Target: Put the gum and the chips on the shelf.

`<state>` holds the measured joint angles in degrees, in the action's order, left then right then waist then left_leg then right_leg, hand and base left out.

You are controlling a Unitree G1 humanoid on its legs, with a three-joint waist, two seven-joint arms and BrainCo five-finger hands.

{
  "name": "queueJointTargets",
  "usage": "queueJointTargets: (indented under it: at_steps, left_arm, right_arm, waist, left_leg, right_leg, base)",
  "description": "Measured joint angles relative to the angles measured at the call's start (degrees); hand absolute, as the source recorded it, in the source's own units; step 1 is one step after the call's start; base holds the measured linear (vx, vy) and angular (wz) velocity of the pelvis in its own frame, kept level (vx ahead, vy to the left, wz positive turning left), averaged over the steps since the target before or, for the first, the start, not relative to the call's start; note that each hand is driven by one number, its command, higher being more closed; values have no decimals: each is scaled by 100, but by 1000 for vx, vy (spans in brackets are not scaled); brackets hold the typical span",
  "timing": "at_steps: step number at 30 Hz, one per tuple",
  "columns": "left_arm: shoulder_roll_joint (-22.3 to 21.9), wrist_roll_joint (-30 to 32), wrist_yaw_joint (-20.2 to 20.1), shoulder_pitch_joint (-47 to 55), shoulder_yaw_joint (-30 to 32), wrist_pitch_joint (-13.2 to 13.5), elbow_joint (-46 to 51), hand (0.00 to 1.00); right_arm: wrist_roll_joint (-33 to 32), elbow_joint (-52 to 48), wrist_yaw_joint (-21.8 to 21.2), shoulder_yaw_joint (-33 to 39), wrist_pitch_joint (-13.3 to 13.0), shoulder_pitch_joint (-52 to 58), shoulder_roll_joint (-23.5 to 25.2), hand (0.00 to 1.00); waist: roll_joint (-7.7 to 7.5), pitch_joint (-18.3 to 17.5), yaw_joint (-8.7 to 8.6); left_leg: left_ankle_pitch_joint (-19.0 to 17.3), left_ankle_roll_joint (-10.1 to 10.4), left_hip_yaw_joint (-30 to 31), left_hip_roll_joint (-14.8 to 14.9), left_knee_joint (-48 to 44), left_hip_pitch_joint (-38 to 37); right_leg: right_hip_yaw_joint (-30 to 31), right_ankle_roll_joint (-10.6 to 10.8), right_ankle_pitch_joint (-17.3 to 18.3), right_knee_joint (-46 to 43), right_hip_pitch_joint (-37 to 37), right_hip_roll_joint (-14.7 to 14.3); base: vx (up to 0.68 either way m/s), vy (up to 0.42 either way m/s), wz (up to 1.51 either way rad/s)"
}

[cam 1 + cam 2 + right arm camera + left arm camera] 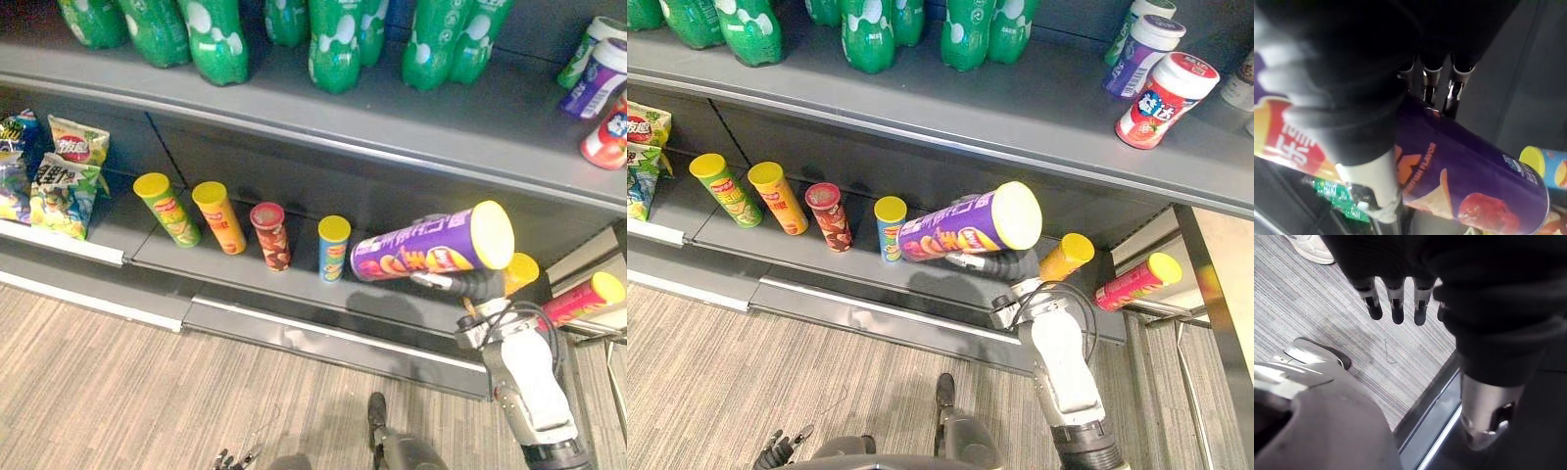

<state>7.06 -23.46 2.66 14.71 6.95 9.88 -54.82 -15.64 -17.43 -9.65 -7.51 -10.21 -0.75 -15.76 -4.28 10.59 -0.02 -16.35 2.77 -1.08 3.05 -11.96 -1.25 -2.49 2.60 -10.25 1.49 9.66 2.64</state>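
My right hand (1007, 264) was clamped on the purple chips can (431, 253), fingers (1432, 81) curled over its side and the thumb under it. I held the can almost level above the lower shelf (245, 272), its yellow lid towards my right and its base end just beside a blue can (333, 249); I could not tell whether the two touched.

The blue can stood last in a row on that shelf, after a green can (167, 209), an orange can (218, 216) and a red can (269, 235). Behind my wrist an orange-yellow can (1066, 257) stood, and further right a pink can (1136, 281) stood as well. Snack bags (69, 181) stood at the shelf's far left. On the upper shelf (411, 122) stood green bottles (216, 39) and, to the right, white-capped tubs (1166, 98).

My left hand (1396, 303) hung low over the striped floor (118, 382), its fingers straight, apart and holding nothing. A person's white shoe (1310, 247) showed past it.
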Motion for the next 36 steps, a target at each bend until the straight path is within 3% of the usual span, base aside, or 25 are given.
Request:
queueJointTargets:
  at_steps: [5,11,23,36]
  left_arm:
    - [62,0,-2,-44,-175,1,-50,0]
    - [169,0,14,-158,-333,5,-173,0]
    - [191,-4,47,-394,-579,3,86,0]
    - [199,-59,-74,-434,-765,-45,391,0]
  right_arm:
    - [235,-4,-134,-491,28,62,-6,100]
    - [742,515,32,-760,20,-31,-20,100]
    - [1574,2340,1156,-760,6,-1044,-118,100]
    - [2199,3754,2382,-21,-272,-1684,-116,100]
  waist:
    - [4,4,9]
    - [15,73,33]
    - [189,446,188]
    - [391,872,166]
  left_leg:
    - [9,-7,-21,-8,11,4]
    - [70,-13,10,-39,91,3]
    - [256,-13,221,-160,184,205]
    - [408,35,313,-215,181,429]
  right_leg:
    - [23,3,-26,32,1,3]
    - [2,3,-26,30,19,37]
    - [-195,8,-23,-93,217,210]
    - [-414,24,-12,-325,406,409]
  base:
    - [0,-1,-1]
    - [3,-3,3]
    - [1,-1,10]
    - [-27,-6,12]
